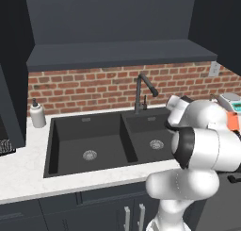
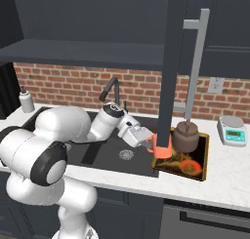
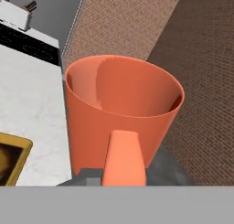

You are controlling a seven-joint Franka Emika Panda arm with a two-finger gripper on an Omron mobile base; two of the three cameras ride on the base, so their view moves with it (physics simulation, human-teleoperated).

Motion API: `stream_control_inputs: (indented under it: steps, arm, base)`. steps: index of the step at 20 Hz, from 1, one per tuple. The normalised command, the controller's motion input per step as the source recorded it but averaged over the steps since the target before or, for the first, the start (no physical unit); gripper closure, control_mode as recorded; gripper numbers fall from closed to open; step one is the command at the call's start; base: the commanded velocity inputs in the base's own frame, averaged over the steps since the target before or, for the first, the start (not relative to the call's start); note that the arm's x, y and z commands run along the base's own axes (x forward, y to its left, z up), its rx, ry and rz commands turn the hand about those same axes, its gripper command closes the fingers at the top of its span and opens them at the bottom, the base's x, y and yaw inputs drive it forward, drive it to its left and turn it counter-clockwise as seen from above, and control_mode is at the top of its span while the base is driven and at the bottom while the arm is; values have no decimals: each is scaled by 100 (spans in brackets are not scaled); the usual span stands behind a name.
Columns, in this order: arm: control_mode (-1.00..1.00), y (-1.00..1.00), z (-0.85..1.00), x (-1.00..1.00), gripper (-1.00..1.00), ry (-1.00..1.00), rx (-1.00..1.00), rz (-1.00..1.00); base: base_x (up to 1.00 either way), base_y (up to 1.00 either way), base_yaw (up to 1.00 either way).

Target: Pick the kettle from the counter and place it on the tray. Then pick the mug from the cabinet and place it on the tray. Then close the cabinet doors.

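The tool (image 2: 149, 144) is gripping the orange mug (image 2: 159, 146) by its handle, jaws nearly closed, and is holding it at the tray's (image 2: 204, 146) left edge above the table (image 2: 224, 177). The mug is sitting directly ahead of the tool, mouth open in the hand view. The kettle (image 2: 186, 135) is standing on the tray, just right of the mug.

The orange mug (image 2: 160, 144) hangs upright at the tray's (image 2: 202, 157) nine o'clock edge, beside the sink. The brownish kettle (image 2: 185, 136) stands on the tray toward twelve o'clock. Both dark cabinet doors stand open.
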Motion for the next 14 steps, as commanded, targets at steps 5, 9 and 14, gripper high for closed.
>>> stream_control_inputs:
  steps: [5, 9, 14]
  arm:
    - [-100, -28, -23, -11, 100, -11, 9, 6]
    - [-100, -29, -15, 0, 100, -13, 2, 10]
    - [-100, -21, -14, 9, 100, -5, 0, 15]
  base:
    - [0, 0, 0]
    - [0, 0, 0]
    - [0, 0, 0]
